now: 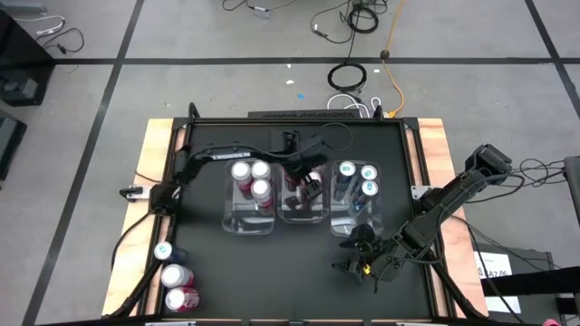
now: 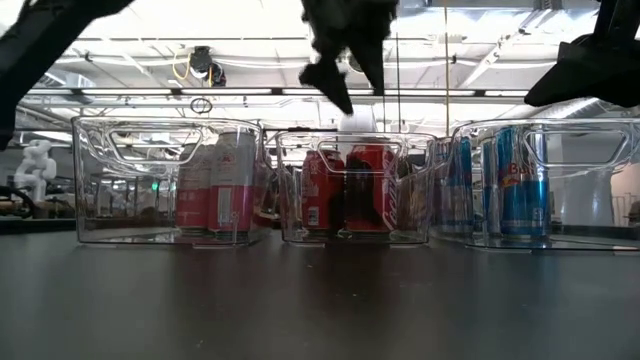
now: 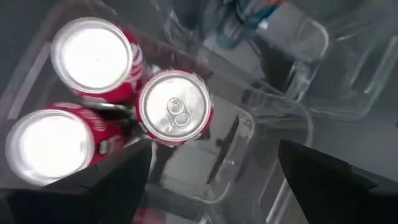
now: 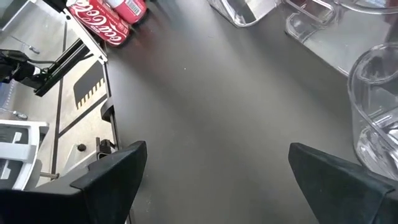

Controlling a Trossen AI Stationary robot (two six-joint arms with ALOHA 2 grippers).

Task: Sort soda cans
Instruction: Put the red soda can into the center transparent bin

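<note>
Three red soda cans (image 3: pixel 175 109) stand upright in the middle clear bin (image 1: pixel 303 215). My left gripper (image 3: pixel 214 186) hangs open just above them, fingers pointing down, also seen over that bin in the low view as the left gripper (image 2: pixel 358 95). The left bin holds three pink-and-white cans (image 1: pixel 254 177), and the right bin three blue-teal cans (image 1: pixel 361 176). Three loose cans (image 1: pixel 175 276) stand on the table's near left corner. My right gripper (image 1: pixel 358 258) is open above bare table near the right bin's near end, shown in its wrist view as the right gripper (image 4: pixel 214 180).
The three bins stand side by side mid-table with narrow gaps between them. Free dark tabletop (image 4: pixel 211 112) stretches along the near side between the loose cans and my right gripper. Two of the loose red cans (image 4: pixel 99 25) show far off in the right wrist view.
</note>
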